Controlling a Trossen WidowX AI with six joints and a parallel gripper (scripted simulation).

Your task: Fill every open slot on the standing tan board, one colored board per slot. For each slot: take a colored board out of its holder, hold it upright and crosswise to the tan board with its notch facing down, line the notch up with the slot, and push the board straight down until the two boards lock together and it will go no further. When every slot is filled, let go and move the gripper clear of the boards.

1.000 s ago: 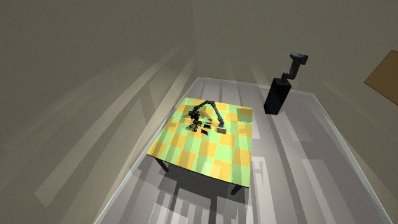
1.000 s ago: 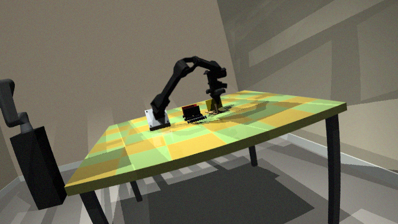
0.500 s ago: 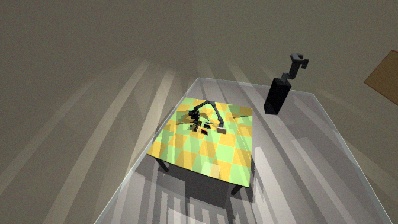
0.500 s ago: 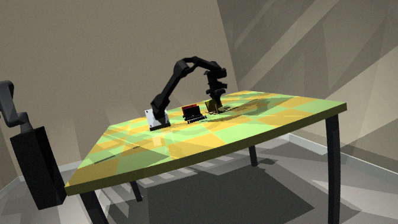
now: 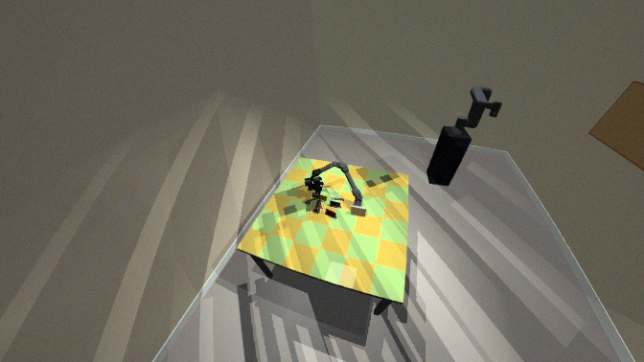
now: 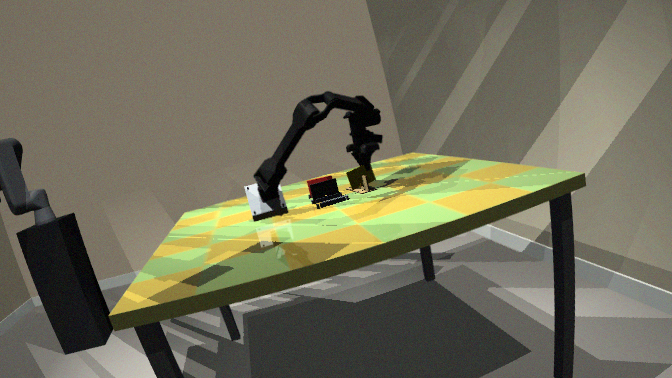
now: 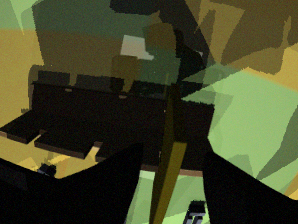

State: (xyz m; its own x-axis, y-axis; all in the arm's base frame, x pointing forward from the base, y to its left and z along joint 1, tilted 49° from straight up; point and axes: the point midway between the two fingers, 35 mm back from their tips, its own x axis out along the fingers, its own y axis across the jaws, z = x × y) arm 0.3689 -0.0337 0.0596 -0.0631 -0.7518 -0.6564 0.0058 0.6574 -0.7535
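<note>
The tan board (image 5: 319,207) (image 6: 364,183) (image 7: 100,115) stands on its feet, dark with shadow in the wrist view; small pale marks, perhaps slots, show along its top edge. A yellow board (image 6: 356,178) (image 7: 172,165) stands upright and crosswise to it, near one end. How deep it sits cannot be told. My gripper (image 6: 368,170) (image 7: 173,155) is open, with one finger on each side of the yellow board and a gap on both sides. A red board (image 5: 331,212) (image 6: 320,180) stands behind a dark board (image 6: 325,190), which is upright by the black holder rails (image 6: 332,201).
A pale plate (image 5: 358,210) (image 6: 257,199) stands at my arm's base, beyond the holders. The checkered table (image 5: 335,239) (image 6: 400,220) carries everything, with strong shadows across it. A black pedestal (image 5: 448,155) (image 6: 65,280) with another arm stands off the table.
</note>
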